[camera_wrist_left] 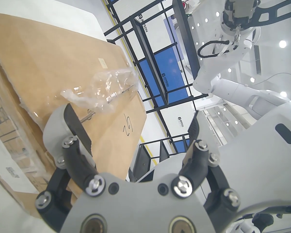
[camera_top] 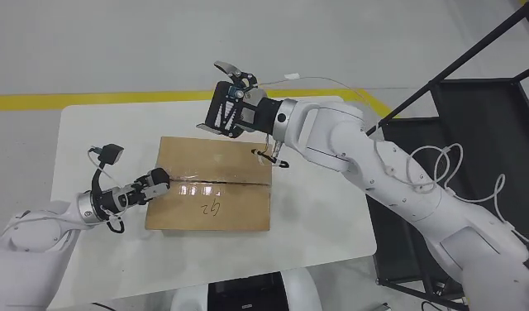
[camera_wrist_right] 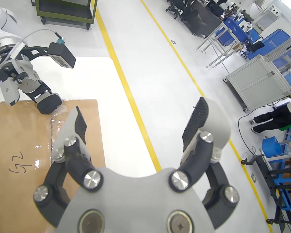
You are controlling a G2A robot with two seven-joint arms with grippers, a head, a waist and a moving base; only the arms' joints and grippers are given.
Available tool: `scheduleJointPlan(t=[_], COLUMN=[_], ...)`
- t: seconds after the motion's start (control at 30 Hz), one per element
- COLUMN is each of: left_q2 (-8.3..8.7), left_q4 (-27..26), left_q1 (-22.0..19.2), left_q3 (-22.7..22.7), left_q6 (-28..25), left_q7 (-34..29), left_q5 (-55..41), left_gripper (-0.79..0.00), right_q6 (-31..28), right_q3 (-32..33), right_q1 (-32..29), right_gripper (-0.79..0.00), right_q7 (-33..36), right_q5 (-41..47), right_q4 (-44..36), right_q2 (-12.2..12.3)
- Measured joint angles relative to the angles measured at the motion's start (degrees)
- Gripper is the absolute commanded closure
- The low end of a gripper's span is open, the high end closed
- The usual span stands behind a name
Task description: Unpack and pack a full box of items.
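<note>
Though the box (camera_top: 211,203), shut on the surface (camera_top: 99,129), looks stiff and likely heavy, its limp, slick tape (camera_wrist_left: 104,90) is the hold; left end effector (camera_wrist_left: 132,112) and right end effector (camera_wrist_right: 139,105) gape wide, empty.

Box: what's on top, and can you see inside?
Clear tape runs along the top seam, crumpled loose by the left fingers. A handwritten mark sits beside it. The box is closed, so its contents are hidden.

We log the left gripper (camera_wrist_left: 132,115) held low, angled inward toward the other arm, jaws spread wide and holding nothing. Right gripper (camera_wrist_right: 139,109) is extended well forward, jaws likewise wide apart and holding nothing. The two grippers are well apart.
</note>
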Motion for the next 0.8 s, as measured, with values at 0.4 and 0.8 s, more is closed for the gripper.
scheduleJointPlan(t=[0.4,0.8], left_q2=[0.04,-0.02], left_q4=[1.2,1.65], left_q1=[-0.44,-1.14], left_q3=[-0.01,0.6], left_q6=[-0.31,-0.04], left_q7=[-0.11,-0.48], left_q5=[-0.58,-1.61], left_gripper=[-0.785,-0.785], right_q6=[-6.72,-28.26], right_q3=[-0.39,7.47], right_q1=[-0.62,-5.29], right_gripper=[-0.785,-0.785], right_q7=[5.23,15.47], right_q5=[0.87,15.37], right_q4=[6.06,12.36], right_q2=[-1.06,2.16])
